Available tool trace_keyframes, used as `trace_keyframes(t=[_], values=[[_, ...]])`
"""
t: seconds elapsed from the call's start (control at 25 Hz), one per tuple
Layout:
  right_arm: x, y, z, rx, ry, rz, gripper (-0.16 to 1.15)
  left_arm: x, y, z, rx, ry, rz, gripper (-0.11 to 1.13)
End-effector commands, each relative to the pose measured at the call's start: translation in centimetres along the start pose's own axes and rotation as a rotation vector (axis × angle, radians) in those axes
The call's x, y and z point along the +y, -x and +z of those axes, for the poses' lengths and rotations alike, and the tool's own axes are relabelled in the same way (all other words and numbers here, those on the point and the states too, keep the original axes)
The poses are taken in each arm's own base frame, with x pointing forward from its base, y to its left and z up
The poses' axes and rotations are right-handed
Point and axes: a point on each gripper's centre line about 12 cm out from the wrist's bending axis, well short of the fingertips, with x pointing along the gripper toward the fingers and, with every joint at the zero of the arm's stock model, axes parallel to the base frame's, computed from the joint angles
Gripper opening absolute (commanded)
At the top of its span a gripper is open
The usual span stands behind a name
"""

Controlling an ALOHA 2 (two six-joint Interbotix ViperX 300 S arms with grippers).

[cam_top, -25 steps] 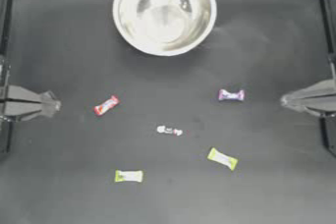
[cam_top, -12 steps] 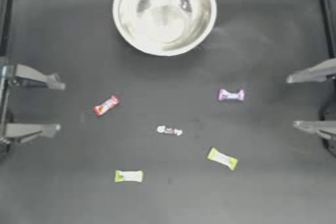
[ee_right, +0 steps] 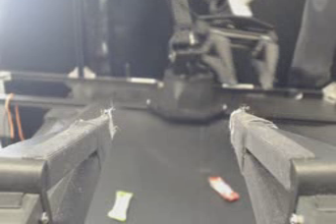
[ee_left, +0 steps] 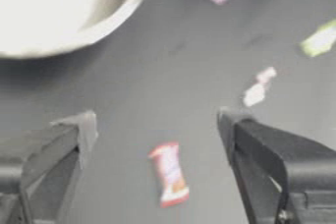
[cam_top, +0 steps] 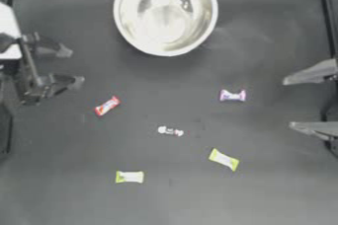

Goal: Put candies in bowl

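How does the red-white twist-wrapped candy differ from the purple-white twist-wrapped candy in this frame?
The red-white twist-wrapped candy lies diagonally on the table's left half, near the open left end effector. The purple-white twist-wrapped candy lies nearly level on the right half, nearer the open right end effector. Both are tiny and sit outside the large shiny silver metal bowl.

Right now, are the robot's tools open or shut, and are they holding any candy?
Left tool: open, holding nothing, near the red-white candy.
Right tool: open, holding nothing.
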Motion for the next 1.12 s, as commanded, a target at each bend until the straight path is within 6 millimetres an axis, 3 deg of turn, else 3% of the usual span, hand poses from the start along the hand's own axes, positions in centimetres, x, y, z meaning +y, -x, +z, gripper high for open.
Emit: trace_keyframes(t=[0.04,0.24,0.44,1.12], values=[[0.0,-0.4,0.6,-0.002,-0.007,-0.002,1.00,0.1,-1.2,1.5,0.084,0.003,0.015,1.03],[0.0,-0.5,0.6,0.006,-0.015,-0.003,1.00,0.2,-3.3,1.6,0.234,0.031,0.029,1.02],[-0.2,-0.4,0.4,0.014,-0.019,-0.013,1.00,0.5,-5.4,0.3,0.391,0.035,0.069,1.02],[-0.5,-0.2,0.1,0.019,-0.037,-0.031,1.00,-2.1,-10.2,-2.2,0.548,0.019,0.115,1.02]])
